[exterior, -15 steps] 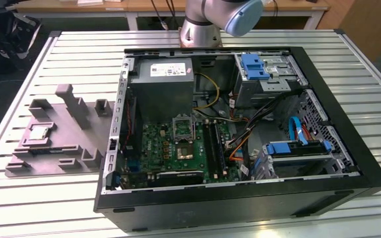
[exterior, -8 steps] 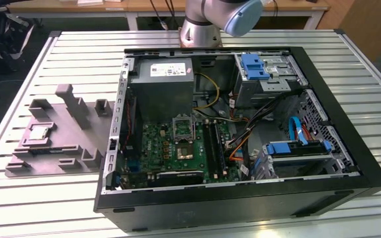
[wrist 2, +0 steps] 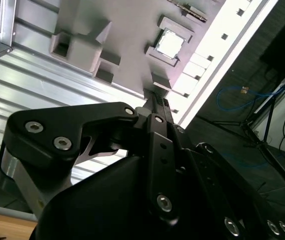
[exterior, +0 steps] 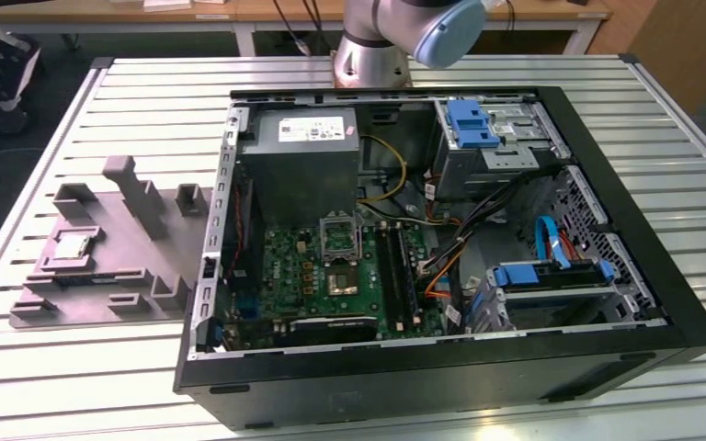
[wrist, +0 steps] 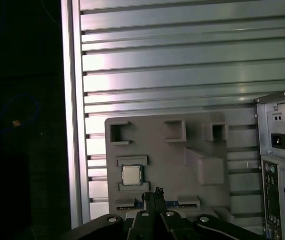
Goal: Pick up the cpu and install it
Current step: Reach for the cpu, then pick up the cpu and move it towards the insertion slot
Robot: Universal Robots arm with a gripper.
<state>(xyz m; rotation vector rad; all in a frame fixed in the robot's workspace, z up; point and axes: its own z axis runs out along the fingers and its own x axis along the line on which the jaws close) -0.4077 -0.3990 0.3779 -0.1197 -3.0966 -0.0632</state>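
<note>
The cpu (exterior: 74,245) is a small silvery square with a pale rim, lying flat in a recess of the grey holder plate (exterior: 120,276) at the exterior view's left, beside the open computer case (exterior: 451,367). It also appears in both wrist views, as the cpu (wrist: 131,175) and the cpu (wrist 2: 170,42). My gripper (wrist: 153,196) hangs well above the table with its black fingers together and nothing between them, and the cpu lies a short way beyond the fingertips. The gripper (wrist 2: 155,100) looks the same in the second wrist view. Inside the case, the motherboard (exterior: 291,276) carries the socket (exterior: 341,276) with its metal frame (exterior: 338,234) swung up.
The holder plate has raised grey blocks (exterior: 132,188) around the cpu recess. In the case sit a grey power supply (exterior: 310,165), cables (exterior: 451,239) and blue drive brackets (exterior: 470,124). The arm's base (exterior: 371,55) stands behind the case. The slatted table (exterior: 84,367) ends close past the plate.
</note>
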